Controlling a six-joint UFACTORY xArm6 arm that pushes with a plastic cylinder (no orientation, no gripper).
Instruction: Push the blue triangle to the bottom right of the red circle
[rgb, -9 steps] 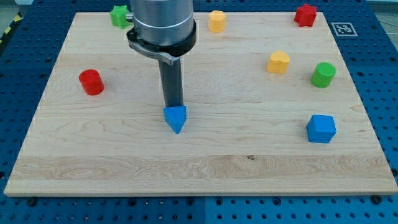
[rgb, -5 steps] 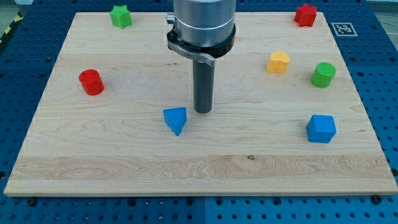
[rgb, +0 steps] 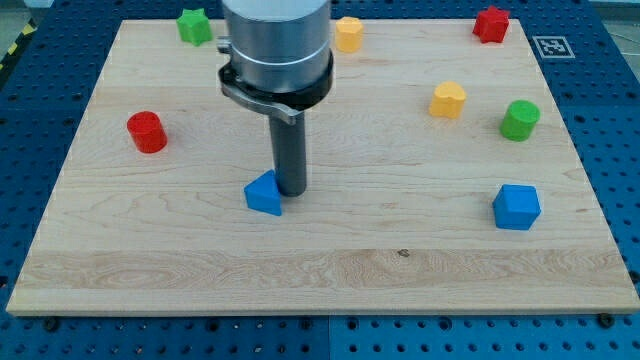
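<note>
The blue triangle (rgb: 263, 194) lies on the wooden board (rgb: 320, 250), left of centre. My tip (rgb: 291, 190) stands against the triangle's right side, touching it. The red circle (rgb: 147, 131), a short red cylinder, stands near the board's left edge, up and to the left of the triangle. The triangle is well apart from it, to its lower right.
A green star (rgb: 194, 25) is at the top left, a yellow block (rgb: 348, 33) at the top centre, a red star (rgb: 491, 24) at the top right. A yellow block (rgb: 448, 100), a green cylinder (rgb: 519, 119) and a blue cube (rgb: 516, 207) stand on the right.
My tip swung from above the triangle to its right, then came in against its right side. The triangle has slid a little left and turned.
</note>
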